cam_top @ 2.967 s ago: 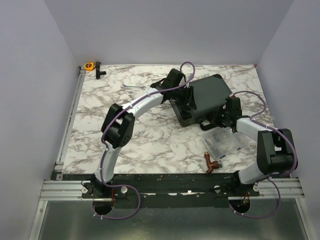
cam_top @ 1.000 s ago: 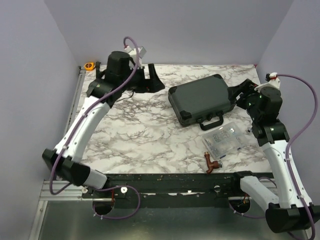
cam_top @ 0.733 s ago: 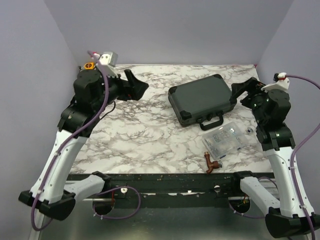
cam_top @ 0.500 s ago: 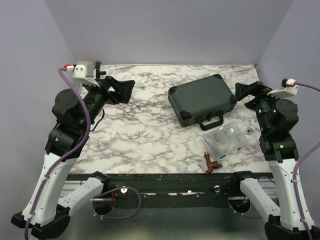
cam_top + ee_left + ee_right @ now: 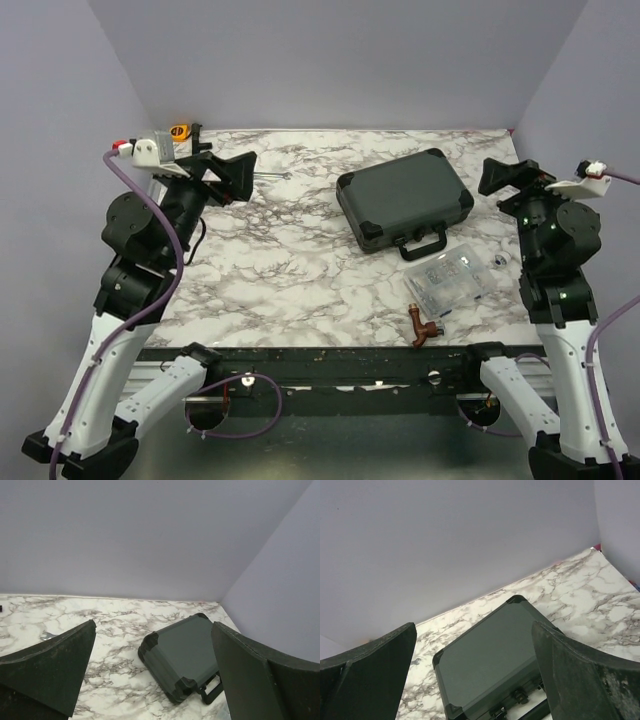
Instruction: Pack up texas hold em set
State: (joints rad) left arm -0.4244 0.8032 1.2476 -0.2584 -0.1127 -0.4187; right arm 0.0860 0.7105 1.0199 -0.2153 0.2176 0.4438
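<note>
Closed black briefcase (image 5: 403, 199) is lying centre-right on the marble bench (image 5: 300, 270), handle facing the near edge. Left pincer (image 5: 238, 172) & right pincer (image 5: 508, 176) are hovering either side, both gaping wide.

Top external: fixed high behind the arm bases, looking down and forward over the whole table (image 5: 300, 270) to the far wall.

Left wrist: on the left gripper (image 5: 243, 175), raised over the left side. Faces right and slightly down; briefcase (image 5: 182, 655) at mid-distance.

Right wrist: on the right gripper (image 5: 497, 178), raised at the right edge. Faces left and far; briefcase nearer, cut by the frame's bottom edge.

All three views share the briefcase and the far strip of table.
</note>
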